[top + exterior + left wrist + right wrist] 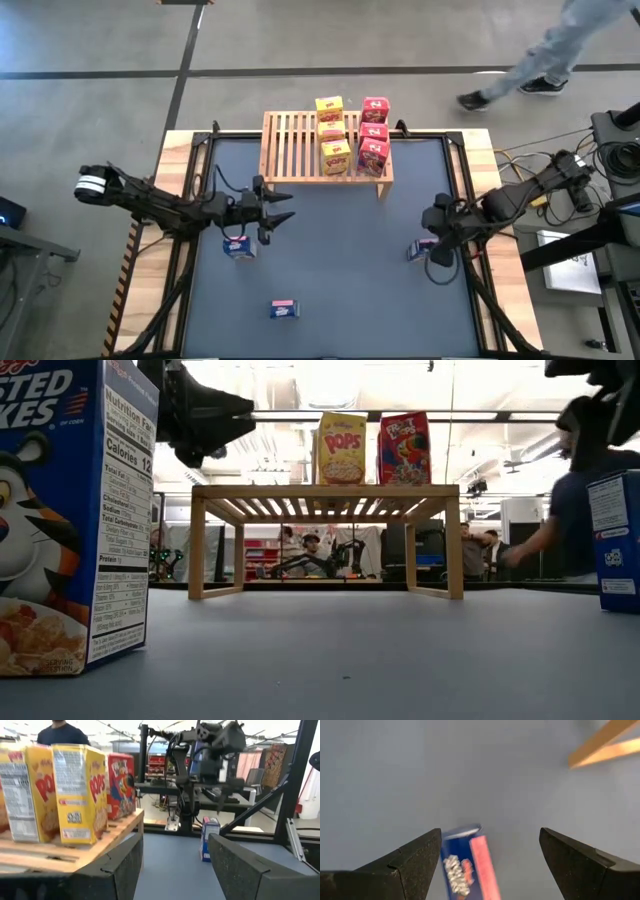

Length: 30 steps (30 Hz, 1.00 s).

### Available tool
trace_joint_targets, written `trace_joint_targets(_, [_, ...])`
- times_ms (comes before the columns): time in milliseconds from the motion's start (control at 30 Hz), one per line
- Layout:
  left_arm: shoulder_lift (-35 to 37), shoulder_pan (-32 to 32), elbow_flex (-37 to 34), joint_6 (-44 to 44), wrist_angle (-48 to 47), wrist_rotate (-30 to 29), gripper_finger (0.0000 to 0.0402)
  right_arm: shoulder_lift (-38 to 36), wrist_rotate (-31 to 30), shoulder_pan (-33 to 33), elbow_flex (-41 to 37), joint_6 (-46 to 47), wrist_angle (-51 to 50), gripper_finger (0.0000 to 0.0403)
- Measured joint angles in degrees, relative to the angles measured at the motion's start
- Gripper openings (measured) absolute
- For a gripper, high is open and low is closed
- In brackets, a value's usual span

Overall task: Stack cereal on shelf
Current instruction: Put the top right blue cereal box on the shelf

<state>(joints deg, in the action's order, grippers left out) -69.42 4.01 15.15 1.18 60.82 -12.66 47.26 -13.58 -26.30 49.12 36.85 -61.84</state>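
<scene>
The wooden shelf stands at the far side of the dark table. On its right half stand the boxes already put up. There is a row of yellow cereal boxes and, just to their right, a row of red cereal boxes. From above it looks like three of each, but the boxes stand so close together that the count is hard to be sure of.

Three blue boxes are on the table. One blue box stands on the left, just below the left gripper. This gripper floats above the table, near the front of the shelf, and points to the right. Its fingers are partly open and hold nothing.

A second blue box stands on the right side of the table. The right gripper hangs right over it and points down. Its fingers are wide apart, one on each side of the box top, and they do not touch it.

The third blue box stands upright near the front edge of the table, well apart from both arms.

A person walks on the floor beyond the far right corner.
</scene>
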Motion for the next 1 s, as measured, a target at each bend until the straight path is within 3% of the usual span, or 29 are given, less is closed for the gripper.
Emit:
trace_joint_targets(267, [1.6,0.0,0.3,-1.7,1.1,-0.3,0.0208,1.7,0.0,-5.5,0.2,6.2,-3.7,0.0325])
trace_joint_targets(1000, [1.5,0.0,0.3,0.0,1.4,-0.3,0.0208,1.7,0.0,-5.8,-2.4,8.9,-5.2,0.0325])
